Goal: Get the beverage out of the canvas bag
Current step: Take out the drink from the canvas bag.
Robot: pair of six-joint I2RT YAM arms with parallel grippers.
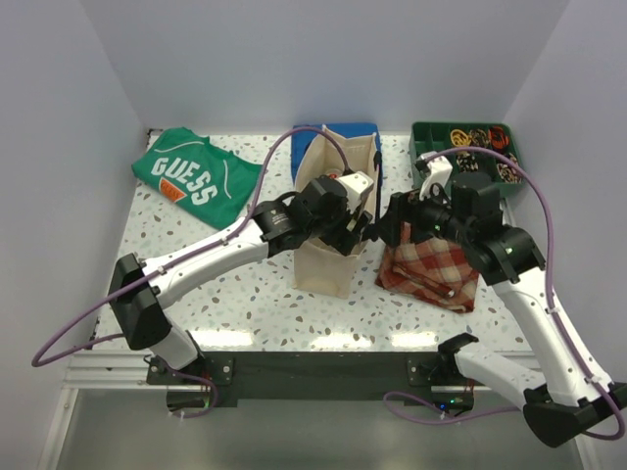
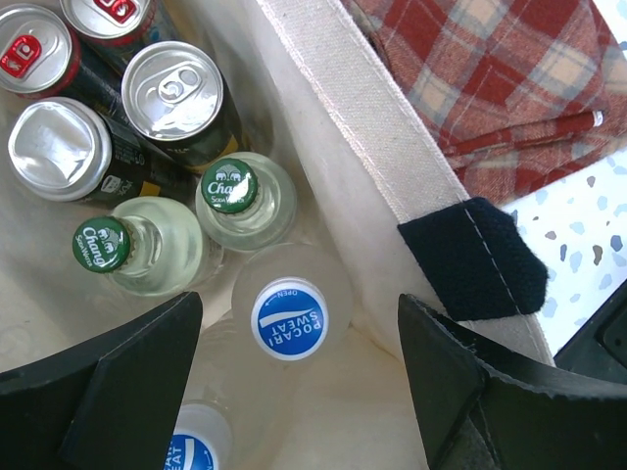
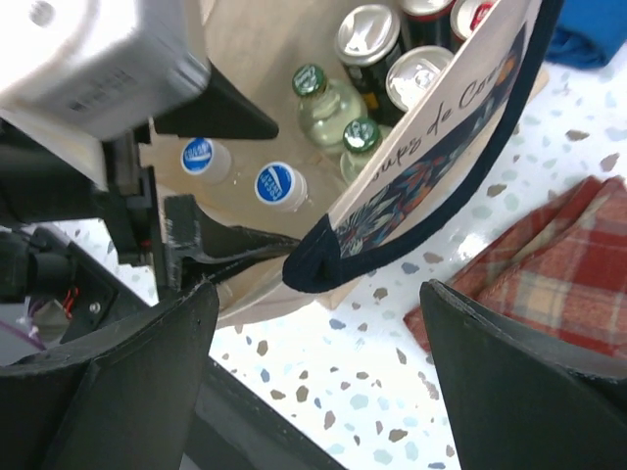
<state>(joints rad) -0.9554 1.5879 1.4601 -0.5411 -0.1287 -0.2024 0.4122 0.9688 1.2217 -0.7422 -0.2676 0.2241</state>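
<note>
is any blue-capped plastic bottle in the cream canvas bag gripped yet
No, the left gripper hangs open, fingers clear of the blue-capped bottle.

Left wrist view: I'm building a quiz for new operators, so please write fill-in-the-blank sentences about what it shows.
The left gripper hovers above the canvas bag with its jaws ____.
The Pocari Sweat bottle below it has a white and ____ cap.
The two clear bottles beside it have ____ caps.
The plaid cloth beyond the bag's rim is mostly ____.
Missing words: open; blue; green; red.

green shirt [image 1: 199, 181], plaid cloth [image 1: 438, 266], green tray [image 1: 421, 132]
</note>
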